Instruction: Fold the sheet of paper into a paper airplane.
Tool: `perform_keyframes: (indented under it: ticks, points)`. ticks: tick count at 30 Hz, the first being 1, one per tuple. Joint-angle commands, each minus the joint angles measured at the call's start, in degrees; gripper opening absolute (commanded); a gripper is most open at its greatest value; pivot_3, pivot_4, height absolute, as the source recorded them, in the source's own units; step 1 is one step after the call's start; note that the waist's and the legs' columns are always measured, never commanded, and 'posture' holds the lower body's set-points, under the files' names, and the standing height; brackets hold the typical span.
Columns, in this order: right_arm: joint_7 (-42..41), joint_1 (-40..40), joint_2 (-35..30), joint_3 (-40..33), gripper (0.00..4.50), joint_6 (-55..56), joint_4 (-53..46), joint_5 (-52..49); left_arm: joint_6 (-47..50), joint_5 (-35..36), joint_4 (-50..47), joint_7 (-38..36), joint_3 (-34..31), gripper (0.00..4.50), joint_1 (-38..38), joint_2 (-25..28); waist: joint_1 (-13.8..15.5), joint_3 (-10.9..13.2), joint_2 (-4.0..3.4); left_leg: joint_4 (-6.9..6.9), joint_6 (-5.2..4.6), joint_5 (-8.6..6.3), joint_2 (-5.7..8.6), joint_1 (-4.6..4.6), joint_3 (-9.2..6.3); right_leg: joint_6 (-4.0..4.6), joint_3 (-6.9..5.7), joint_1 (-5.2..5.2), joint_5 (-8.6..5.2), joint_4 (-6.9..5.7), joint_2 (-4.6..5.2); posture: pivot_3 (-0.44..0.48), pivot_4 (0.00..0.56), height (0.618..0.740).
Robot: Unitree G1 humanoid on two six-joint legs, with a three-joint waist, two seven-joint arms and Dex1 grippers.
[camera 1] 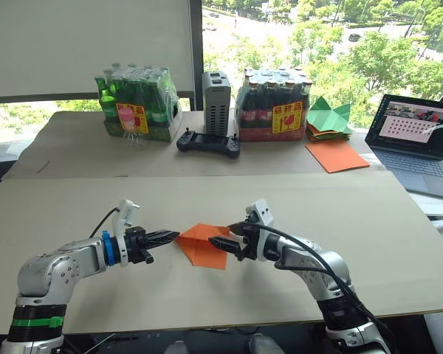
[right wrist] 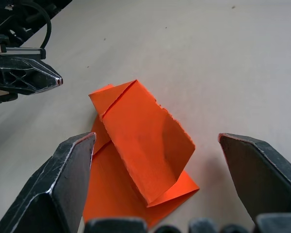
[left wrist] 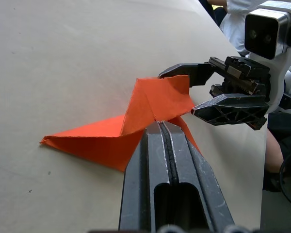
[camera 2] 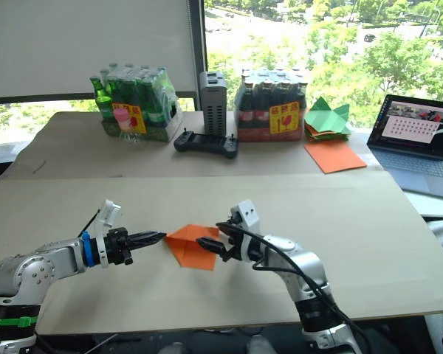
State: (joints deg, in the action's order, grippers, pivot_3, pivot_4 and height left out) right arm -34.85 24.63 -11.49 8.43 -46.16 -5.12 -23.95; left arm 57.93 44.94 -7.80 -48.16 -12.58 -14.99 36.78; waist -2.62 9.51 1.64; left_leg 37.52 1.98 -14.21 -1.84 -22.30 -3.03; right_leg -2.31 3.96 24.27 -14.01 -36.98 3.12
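Reaching in from 9 o'clock, the left gripper (camera 1: 173, 236) is lying low over the table (camera 1: 74, 214) with fingers pressed together, tips just short of the paper (camera 1: 201, 243) at the near-centre. The right gripper (camera 1: 223, 243) is coming in from 3 o'clock, fingers spread around the paper's raised flap. Two shrink-wrapped bottle packs (camera 1: 136, 103) are sitting at 12 o'clock; the right wrist view is showing the paper's (right wrist: 145, 145) curled, torn-edged layer.

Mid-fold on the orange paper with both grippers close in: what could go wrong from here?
1. The flap of the sheet of paper stands curled, not pressed flat, so it may spring back.
2. The left gripper is shut at the paper's corner; with no hold there, the sheet might shift.
3. The right gripper, open over the flap, might crumple it when closing.
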Motion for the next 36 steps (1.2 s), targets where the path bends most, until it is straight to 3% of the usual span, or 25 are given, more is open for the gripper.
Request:
perform_keyframes:
  ticks: [1, 5, 6, 17, 18, 26, 32, 36]
  points:
    - [-0.66, 1.36, 0.34, -0.51, 4.46, -0.31, -0.44, -1.42, -0.69, 0.58, -0.92, 0.09, -0.74, 0.0, 0.29, 0.36, -0.02, 0.0, 0.0, 0.0, 0.0, 0.0, 0.0, 0.0, 0.0, 0.0, 0.0, 0.0, 0.0, 0.0, 0.0, 0.0, 0.15, 0.74]
    - [-1.51, 1.34, 0.07, 0.4, 4.46, -0.11, -0.53, -1.23, -0.8, 0.69, -1.17, 0.19, -0.72, 0.0, 0.69, 0.39, -0.04, 0.0, 0.0, 0.0, 0.0, 0.0, 0.0, 0.0, 0.0, 0.0, 0.0, 0.0, 0.0, -0.01, 0.0, 0.0, 0.15, 0.74]
    - [-2.03, 1.17, -0.14, 1.02, 3.96, 0.83, -0.72, -0.76, -0.85, 0.67, -1.21, 0.2, -0.71, 0.0, 0.76, 0.41, -0.05, 0.0, 0.0, 0.0, 0.0, 0.0, 0.0, 0.0, 0.0, 0.0, 0.0, 0.0, 0.0, -0.01, 0.0, 0.0, 0.15, 0.74]
    - [-2.64, 1.4, 0.23, 1.46, 0.21, 1.34, -1.17, -0.93, -0.79, 0.87, -1.66, 0.32, -0.6, 0.0, 1.16, 0.29, -0.05, 0.0, 0.0, 0.01, 0.0, 0.0, 0.0, 0.01, 0.0, 0.0, 0.0, 0.0, 0.0, -0.03, 0.0, 0.0, 0.15, 0.74]
    - [-2.56, 1.45, 0.21, 1.37, 0.04, 1.31, -1.16, -0.9, -0.73, 1.02, -1.87, 0.11, -0.59, 0.0, 1.33, 0.39, -0.07, 0.0, 0.0, 0.01, 0.0, 0.0, 0.0, 0.01, 0.0, 0.0, 0.0, 0.0, 0.0, -0.03, 0.0, 0.0, 0.15, 0.74]
    - [-3.23, 1.62, -2.77, 3.33, 0.04, 9.08, -2.74, 4.1, 0.15, 2.34, -2.88, -2.21, -0.98, 0.0, 2.43, 2.28, -0.03, 0.0, 0.0, 0.03, 0.0, 0.0, 0.0, 0.0, 0.0, 0.0, 0.0, 0.0, 0.0, -0.03, 0.0, 0.0, 0.15, 0.74]
    - [-2.79, 2.52, -6.22, 6.73, 0.04, 28.9, -0.74, 15.2, -0.06, 2.76, -2.37, -2.48, -1.02, 0.0, 2.09, 3.29, -0.15, 0.0, 0.0, 0.04, 0.0, 0.0, -0.01, 0.01, 0.02, 0.0, 0.0, 0.01, 0.0, -0.04, 0.0, 0.0, 0.15, 0.74]
    - [0.65, 4.61, -9.78, 10.17, 0.04, 51.62, 5.38, 27.74, -0.34, 2.77, -2.02, -2.49, -1.0, 0.0, 1.79, 3.73, -0.09, 0.0, 0.0, 0.05, 0.0, 0.0, 0.01, 0.01, 0.03, 0.0, 0.01, 0.0, 0.0, -0.04, 0.01, 0.0, 0.15, 0.74]
